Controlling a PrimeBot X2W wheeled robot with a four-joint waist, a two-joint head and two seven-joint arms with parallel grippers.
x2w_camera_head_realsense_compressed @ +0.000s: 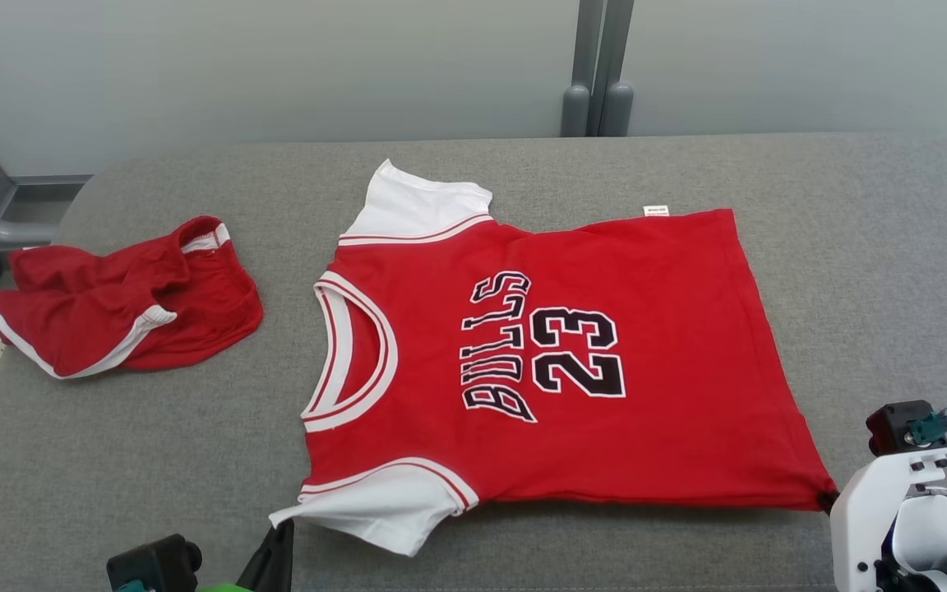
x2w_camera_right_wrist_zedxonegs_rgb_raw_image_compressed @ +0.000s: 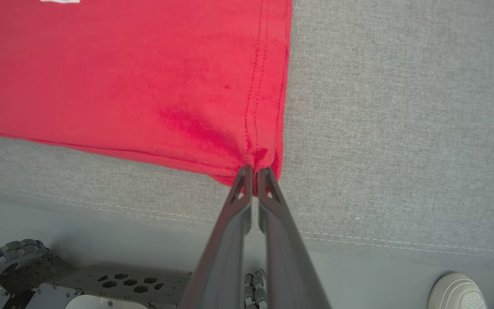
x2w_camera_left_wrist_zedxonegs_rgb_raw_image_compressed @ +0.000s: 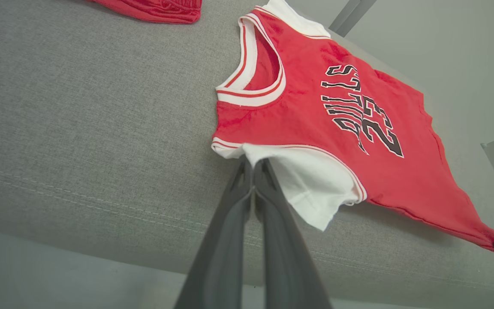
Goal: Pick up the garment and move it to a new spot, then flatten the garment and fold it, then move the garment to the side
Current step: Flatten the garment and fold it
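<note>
Where it lies spread flat and print-up on the grey padded table [x2w_camera_head_realsense_compressed: 868,247], the red jersey [x2w_camera_head_realsense_compressed: 605,411], lettered BULLS 23 in black, has its white-trimmed neck toward the robot's left and its hem toward the right. Left gripper [x2w_camera_left_wrist_zedxonegs_rgb_raw_image_compressed: 253,167]: jaws pressed together on the edge of the near white sleeve [x2w_camera_left_wrist_zedxonegs_rgb_raw_image_compressed: 311,189]; right gripper [x2w_camera_right_wrist_zedxonegs_rgb_raw_image_compressed: 253,171]: jaws pinched on the near hem corner, which is drawn to a point. Also listed: crumpled red shorts [x2w_camera_head_realsense_compressed: 124,308] with white trim, on the table well apart from the jersey at far left; pale shoe [x2w_camera_right_wrist_zedxonegs_rgb_raw_image_compressed: 457,294] on the floor.
</note>
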